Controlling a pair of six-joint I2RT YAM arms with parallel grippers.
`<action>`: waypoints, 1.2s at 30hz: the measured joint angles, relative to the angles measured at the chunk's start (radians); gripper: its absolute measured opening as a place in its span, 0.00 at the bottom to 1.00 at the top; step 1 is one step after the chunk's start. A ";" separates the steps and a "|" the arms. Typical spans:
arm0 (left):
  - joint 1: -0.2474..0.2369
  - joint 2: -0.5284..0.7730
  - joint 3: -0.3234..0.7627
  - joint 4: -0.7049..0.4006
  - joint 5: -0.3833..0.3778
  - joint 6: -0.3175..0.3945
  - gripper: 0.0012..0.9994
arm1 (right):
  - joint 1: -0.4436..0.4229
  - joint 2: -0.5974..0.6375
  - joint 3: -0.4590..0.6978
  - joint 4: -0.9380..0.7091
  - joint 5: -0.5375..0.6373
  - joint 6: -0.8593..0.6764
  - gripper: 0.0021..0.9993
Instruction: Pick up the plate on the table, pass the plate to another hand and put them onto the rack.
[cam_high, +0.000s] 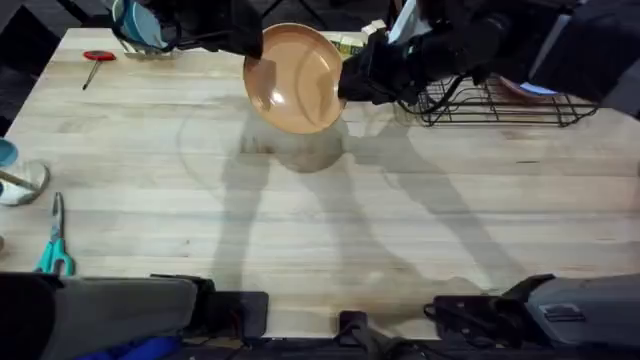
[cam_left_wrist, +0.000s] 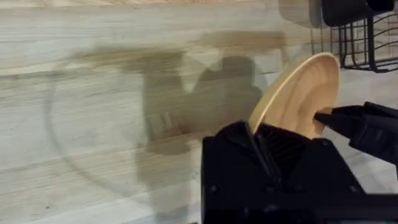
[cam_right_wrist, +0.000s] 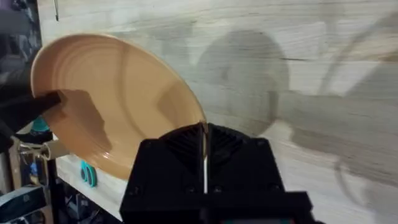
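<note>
Plate: you see the round, shallow, glossy orange plate (cam_high: 296, 78) lifted clear of the large pale plank table (cam_high: 300, 230), tilted with its hollow side facing up and forward in the overhead view; its shadow falls on the wood just beneath.
Left gripper: your black two-finger left gripper (cam_high: 252, 45) pinches the plate's far-left rim; in the left wrist view the black fingers (cam_left_wrist: 264, 149) sit narrow, closed on the edge of the plate (cam_left_wrist: 298, 99).
Right gripper: your black right gripper (cam_high: 348, 80) meets the plate's right rim; in the right wrist view its fingers (cam_right_wrist: 202, 146) are drawn narrow around the rim of the plate (cam_right_wrist: 118, 106), gripping it.
Both at once: you have the plate held from opposite sides by the two grippers, high over the far middle of the table.
Rack: the black rectangular wire dish rack (cam_high: 510, 105) sits on the table at the far right, just behind the right arm, apart from the plate.
Other things: the teal-handled scissors (cam_high: 55, 250) lie near the left edge; a small red-headed tool (cam_high: 96, 60) lies at the far left corner.
</note>
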 joint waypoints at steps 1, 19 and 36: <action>0.000 0.000 0.000 0.000 0.000 0.000 0.04 | 0.000 0.000 0.000 0.000 0.000 0.000 0.03; 0.000 0.000 0.000 0.000 0.008 -0.012 0.96 | 0.000 0.000 0.000 -0.002 0.001 -0.124 0.03; 0.126 -0.143 0.053 -0.033 -0.008 0.000 1.00 | -0.081 -0.088 0.000 -0.006 0.050 -0.440 0.03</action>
